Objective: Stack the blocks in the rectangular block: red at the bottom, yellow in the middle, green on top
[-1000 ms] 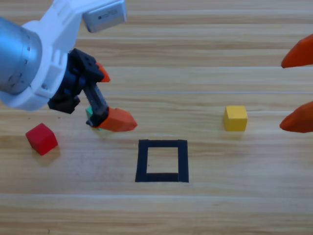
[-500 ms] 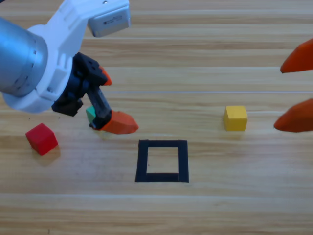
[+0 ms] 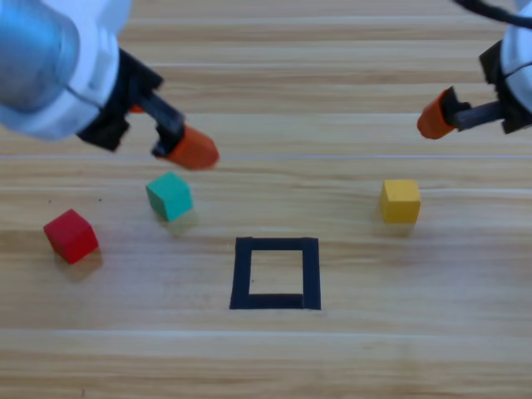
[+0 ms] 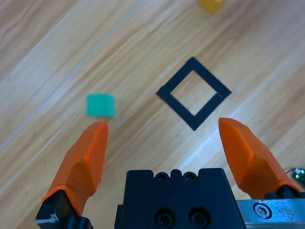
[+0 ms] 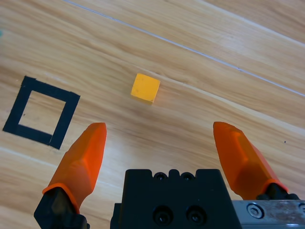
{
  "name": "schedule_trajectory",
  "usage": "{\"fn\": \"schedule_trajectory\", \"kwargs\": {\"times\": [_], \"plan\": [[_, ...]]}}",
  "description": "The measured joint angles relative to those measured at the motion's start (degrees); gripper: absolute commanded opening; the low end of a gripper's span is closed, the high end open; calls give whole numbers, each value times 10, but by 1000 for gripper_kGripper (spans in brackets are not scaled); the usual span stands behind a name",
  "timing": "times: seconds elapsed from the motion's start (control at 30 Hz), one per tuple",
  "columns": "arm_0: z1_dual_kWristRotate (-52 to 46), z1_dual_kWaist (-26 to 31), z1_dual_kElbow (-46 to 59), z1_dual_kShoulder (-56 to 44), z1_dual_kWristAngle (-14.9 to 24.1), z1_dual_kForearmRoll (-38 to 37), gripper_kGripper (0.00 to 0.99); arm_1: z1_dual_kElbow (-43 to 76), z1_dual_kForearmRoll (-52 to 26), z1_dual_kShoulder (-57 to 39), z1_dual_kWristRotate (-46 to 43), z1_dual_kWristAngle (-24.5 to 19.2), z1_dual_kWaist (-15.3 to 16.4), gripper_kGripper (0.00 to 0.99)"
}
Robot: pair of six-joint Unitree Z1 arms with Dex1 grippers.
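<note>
Hands both gape empty: left hand (image 4: 162,138) at ten o'clock above green cube (image 3: 169,196), right hand (image 5: 159,143) at two o'clock near yellow cube (image 3: 401,201).

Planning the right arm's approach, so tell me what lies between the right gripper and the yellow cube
Nothing: in the right wrist view only bare wood lies between the open right gripper and the yellow cube. The tape square sits off to one side.
</note>
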Motion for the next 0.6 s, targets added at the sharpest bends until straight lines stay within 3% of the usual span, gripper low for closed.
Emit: {"fn": "schedule_trajectory", "kwargs": {"times": [0.17, 0.27, 0.43, 0.5, 0.6], "plan": [[-103, 105, -62, 6, 6, 89, 990, -25, 0, 50, 45, -8, 0, 985], [-128, 176, -100, 14, 6, 151, 990, -61, 7, 79, 74, 19, -4, 985], [-127, 255, -223, 86, 8, 274, 990, -256, 161, 193, 145, 108, -37, 986], [-115, 269, -260, 136, 12, 307, 990, -323, 215, 248, 150, 110, -51, 988], [-95, 274, -270, 196, 14, 325, 990, -335, 236, 291, 167, 110, -64, 988]]}}
